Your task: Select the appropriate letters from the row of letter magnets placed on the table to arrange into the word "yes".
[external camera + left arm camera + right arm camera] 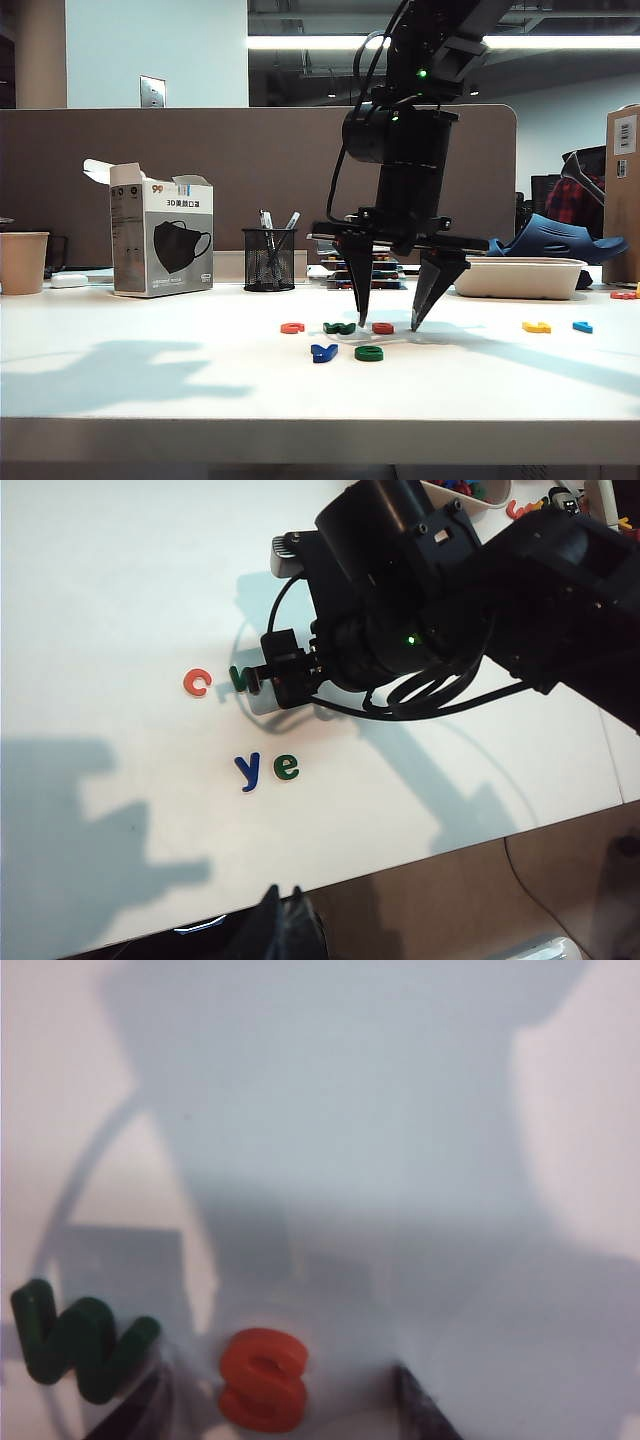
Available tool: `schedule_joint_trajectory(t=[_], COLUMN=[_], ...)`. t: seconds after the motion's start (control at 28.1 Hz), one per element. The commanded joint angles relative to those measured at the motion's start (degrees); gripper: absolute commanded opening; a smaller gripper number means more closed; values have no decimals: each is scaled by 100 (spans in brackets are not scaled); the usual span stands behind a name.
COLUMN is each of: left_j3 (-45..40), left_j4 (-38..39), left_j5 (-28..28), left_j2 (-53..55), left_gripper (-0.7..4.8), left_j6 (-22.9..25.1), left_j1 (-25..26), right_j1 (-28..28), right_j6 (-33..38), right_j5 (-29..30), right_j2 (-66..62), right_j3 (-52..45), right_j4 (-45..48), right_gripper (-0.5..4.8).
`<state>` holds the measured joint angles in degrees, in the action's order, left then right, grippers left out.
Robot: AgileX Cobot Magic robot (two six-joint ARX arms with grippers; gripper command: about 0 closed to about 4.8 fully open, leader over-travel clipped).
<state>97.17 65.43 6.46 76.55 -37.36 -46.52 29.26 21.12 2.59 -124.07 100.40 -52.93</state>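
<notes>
White and smooth, the table (120, 380) ran under office clutter along its far edge: a mask box (160, 240), a paper cup (22, 262), a mesh pen holder (268, 258) and a pale tray (520, 277).

We saw the right gripper (391, 322) pointing straight down over the middle of the table, jaws spread wide, tips just above the surface and nothing held. The orange-red s (262, 1378) lay flat between its two fingertips (425, 1410), nearer the left one, touching neither as far as we could tell. In the right wrist view its long axis ran roughly near-to-far across the jaw line. The dark green w (80, 1345) lay just left of it, outside the jaws, and an orange-red c (291, 327) farther left.

Nearer the front edge, the dark blue y (248, 770) and the green e (287, 768) sat side by side, close but apart, with the y on the left. A yellow letter (536, 327) and a light blue letter (582, 326) lay well apart to the right.

The left gripper was shut on nothing; its wrist view showed only dark tips at the near edge.
</notes>
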Motion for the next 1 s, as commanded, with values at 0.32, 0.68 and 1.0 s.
schedule_joint_trajectory(t=[0.32,0.68,1.0], left_j3=[22,22,22], left_j4=[-37,-37,-37], left_j5=[-2,-2,-2], left_j2=[-15,-15,-15], left_gripper=[-5,-5,-5], left_j6=[-15,-15,-15], left_j1=[4,4,4], right_j1=[31,188,205], right_j6=[-15,-9,144], right_j5=[-20,-267,-282], right_j2=[-170,-173,-243], right_j3=[20,20,20], right_j4=[-168,-229,-221], right_gripper=[283,273,270])
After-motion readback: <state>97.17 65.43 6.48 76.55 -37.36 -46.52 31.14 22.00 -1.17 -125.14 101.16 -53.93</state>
